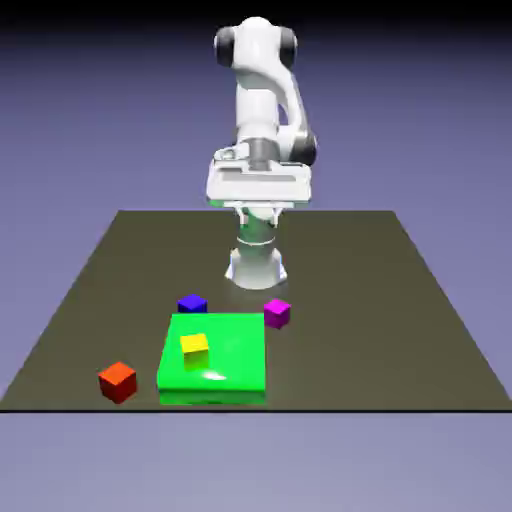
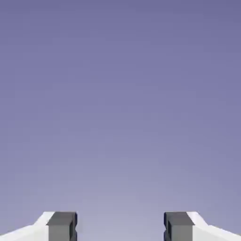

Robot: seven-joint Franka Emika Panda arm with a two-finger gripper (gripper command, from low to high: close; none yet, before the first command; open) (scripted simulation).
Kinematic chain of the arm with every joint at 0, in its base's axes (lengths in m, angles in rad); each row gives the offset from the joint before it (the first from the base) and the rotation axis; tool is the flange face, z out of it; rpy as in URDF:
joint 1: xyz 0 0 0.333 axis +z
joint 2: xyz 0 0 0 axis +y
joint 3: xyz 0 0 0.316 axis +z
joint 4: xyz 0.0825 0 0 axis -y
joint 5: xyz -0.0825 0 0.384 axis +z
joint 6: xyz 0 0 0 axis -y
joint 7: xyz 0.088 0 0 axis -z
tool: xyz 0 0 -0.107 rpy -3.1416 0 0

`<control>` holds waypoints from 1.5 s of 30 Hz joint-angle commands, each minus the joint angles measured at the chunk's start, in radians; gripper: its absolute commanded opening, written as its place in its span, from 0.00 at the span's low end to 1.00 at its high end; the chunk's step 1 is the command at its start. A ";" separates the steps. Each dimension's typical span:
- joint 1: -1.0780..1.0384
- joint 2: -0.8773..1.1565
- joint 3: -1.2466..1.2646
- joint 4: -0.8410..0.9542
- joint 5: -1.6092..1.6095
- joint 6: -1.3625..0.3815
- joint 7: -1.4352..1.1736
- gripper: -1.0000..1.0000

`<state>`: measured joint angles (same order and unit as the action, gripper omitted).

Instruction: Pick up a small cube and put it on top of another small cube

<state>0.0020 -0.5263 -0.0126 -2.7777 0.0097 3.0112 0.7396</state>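
Cube (image 1: 118, 382), plain red-orange, sits beside the glossy green block (image 1: 213, 365); claw (image 2: 120, 226) open, its tips blocky grey.

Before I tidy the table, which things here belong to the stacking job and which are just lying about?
For the job:
- red-orange cube
- blue cube, yellow cube or magenta cube: the task doesn't say which
- gripper

Apparently just lying about:
- green block
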 commanded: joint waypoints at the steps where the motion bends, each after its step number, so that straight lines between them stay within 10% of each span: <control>1: -0.008 0.036 -0.010 0.027 0.008 -0.021 -0.001 0.50; 29: -0.238 1.041 -0.300 0.769 0.230 -0.614 -0.033 0.50; 34: -0.275 1.181 -0.248 0.783 0.286 -0.490 -0.069 0.50; 35: -0.275 1.181 -0.248 0.783 0.286 -0.490 -0.069 0.00; 45: -0.331 0.866 -0.228 0.583 0.215 -0.596 0.055 0.00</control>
<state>-0.3292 0.3395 -0.2404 -2.1949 0.2272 2.4153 0.7930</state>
